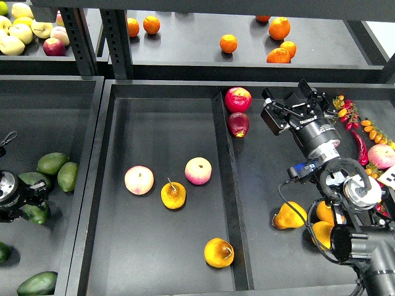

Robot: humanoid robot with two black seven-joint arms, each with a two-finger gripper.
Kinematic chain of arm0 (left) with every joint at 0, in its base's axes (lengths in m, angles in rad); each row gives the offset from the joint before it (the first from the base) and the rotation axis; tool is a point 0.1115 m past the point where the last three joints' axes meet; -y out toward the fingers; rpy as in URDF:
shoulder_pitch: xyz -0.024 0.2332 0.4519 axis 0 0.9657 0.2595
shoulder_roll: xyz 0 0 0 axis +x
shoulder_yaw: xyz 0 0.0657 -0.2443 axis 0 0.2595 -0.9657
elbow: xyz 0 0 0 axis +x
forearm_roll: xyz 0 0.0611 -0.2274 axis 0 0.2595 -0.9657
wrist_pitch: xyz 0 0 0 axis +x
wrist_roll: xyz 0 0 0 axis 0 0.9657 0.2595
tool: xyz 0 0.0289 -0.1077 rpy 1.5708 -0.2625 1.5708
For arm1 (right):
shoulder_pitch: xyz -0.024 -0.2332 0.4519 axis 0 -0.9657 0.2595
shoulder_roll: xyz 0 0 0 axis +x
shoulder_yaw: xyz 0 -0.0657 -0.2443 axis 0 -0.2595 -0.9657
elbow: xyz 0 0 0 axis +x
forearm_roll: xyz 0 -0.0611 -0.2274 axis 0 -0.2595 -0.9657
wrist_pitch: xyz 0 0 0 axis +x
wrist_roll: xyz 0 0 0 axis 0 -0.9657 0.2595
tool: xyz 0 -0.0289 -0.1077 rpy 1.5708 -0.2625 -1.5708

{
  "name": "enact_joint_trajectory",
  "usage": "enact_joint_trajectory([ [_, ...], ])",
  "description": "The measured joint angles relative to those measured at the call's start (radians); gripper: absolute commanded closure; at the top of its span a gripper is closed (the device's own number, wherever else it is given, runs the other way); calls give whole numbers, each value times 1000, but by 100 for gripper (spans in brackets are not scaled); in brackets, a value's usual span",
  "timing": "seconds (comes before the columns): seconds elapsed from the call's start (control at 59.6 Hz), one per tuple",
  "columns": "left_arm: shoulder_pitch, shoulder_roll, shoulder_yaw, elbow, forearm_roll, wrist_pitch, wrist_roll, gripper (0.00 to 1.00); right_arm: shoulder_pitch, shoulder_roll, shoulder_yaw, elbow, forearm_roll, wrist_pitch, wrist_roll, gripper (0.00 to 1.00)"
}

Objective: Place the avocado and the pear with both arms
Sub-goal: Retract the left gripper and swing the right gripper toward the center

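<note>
My left gripper sits at the far left edge over the left tray. It has opened around a dark green avocado, which shows just below the fingers. Paler green avocados lie just above it. The plump yellow-orange pear with a short dark stem dimple lies at the front of the middle tray, far from both grippers. Another orange pear with a long thin stem lies nearer the tray's middle. My right gripper is open and empty, held above the right compartment near two red apples.
Two pink apples lie in the middle tray. A raised divider splits off the right compartment, where more orange pears lie by my right arm. Chillies and tomatoes are at far right. Oranges sit on the back shelf.
</note>
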Motion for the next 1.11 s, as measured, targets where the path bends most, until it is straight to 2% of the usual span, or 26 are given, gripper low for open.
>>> enact_joint_trajectory([
  [0.151, 0, 0, 0, 0, 6, 0, 0, 45, 0, 0, -1, 1, 0, 0, 0, 0],
  [0.218, 0, 0, -1, 0, 6, 0, 0, 33, 0, 0, -2, 1, 0, 1, 0, 0],
  [0.235, -1, 0, -1, 0, 6, 0, 0, 26, 0, 0, -2, 2, 0, 1, 0, 0],
  [0.453, -24, 19, -62, 4, 4, 0, 0, 14, -17, 0, -15, 2, -6, 14, -10, 0],
  [0.705, -61, 44, -228, 68, -9, 0, 0, 8, -44, 0, -68, 7, -19, 26, -15, 0],
  [0.839, -56, 94, -339, 79, -36, 0, 0, 6, -64, 0, -89, 13, -30, 26, -15, 0],
  [1.108, -44, 169, -512, 101, -318, 0, 0, 4, -89, -19, -190, 22, -35, 49, -18, 0],
])
